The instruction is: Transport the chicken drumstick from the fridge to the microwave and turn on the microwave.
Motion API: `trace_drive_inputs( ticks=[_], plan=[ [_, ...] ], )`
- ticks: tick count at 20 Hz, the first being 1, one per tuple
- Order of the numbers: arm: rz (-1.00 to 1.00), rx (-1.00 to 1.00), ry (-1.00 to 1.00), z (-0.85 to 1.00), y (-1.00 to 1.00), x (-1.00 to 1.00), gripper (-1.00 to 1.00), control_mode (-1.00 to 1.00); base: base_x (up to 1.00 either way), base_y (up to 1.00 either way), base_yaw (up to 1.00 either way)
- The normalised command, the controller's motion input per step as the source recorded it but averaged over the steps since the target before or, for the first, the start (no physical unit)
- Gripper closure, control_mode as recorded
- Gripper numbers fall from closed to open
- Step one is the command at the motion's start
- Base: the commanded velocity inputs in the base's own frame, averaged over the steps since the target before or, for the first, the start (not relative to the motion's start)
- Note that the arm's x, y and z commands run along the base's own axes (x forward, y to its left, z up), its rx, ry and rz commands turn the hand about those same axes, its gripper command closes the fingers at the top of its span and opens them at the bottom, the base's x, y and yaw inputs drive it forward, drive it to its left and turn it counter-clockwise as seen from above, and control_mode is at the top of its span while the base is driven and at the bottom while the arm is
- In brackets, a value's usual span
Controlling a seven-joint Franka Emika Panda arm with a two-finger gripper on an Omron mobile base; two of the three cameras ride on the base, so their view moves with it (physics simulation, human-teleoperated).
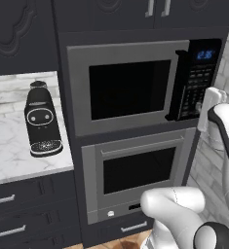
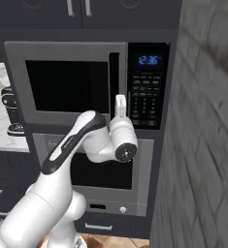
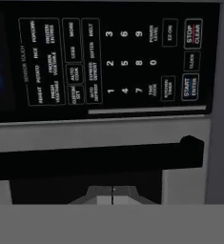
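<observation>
The microwave (image 1: 130, 87) is set in the dark wall of cupboards, above the oven (image 1: 135, 170). Its door is shut, and the window is too dark for anything inside to be made out, so it cannot be told from here where the chicken drumstick is. The black keypad (image 2: 145, 99) sits on the right side of the microwave, under the blue clock (image 2: 148, 60).

The tool (image 3: 112, 195) is closed, with its two tips pressed together and nothing held between them. It is held up in front of the lower part of the keypad, close to it. In the hand view the keypad is seen turned on its side, and the start button (image 3: 190, 87) is near the right edge, below the stop button (image 3: 193, 32).

The step in hand is judged to be the pressing of the start button. It is done best with the tool kept closed, so that one small blunt point is made. The point should be lined up with the start button first, then pushed straight in, slowly. The stop button is near, so care is needed that it is not touched. Only a soft press is needed.

A black coffee machine (image 1: 42, 119) stands on the marble tabletop (image 1: 9, 151) to the left, well apart from the work.
</observation>
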Motion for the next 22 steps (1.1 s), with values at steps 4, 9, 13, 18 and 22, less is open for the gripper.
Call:
trace_drive_inputs(
  ticks=[4, 9, 13, 18, 22],
  plan=[
    [0.0, 0.06, 0.0, -0.12, -0.03, 0.0, 1.0, -1.0, 0.0, 0.0, 0.0],
    [0.0, 0.04, 0.0, -0.1, -0.04, 0.0, 1.0, -1.0, 0.0, 0.0, 0.0],
    [0.0, 0.03, 0.0, -0.09, -0.03, 0.0, 1.0, -1.0, 0.0, 0.0, 0.0],
    [0.0, 0.0, 0.0, -0.14, -0.01, 0.0, 1.0, -1.0, 0.0, 0.0, 0.0],
    [0.0, 0.0, 0.0, -0.12, -0.02, 0.0, 1.0, -1.0, 0.0, 0.0, 0.0]
  ],
)
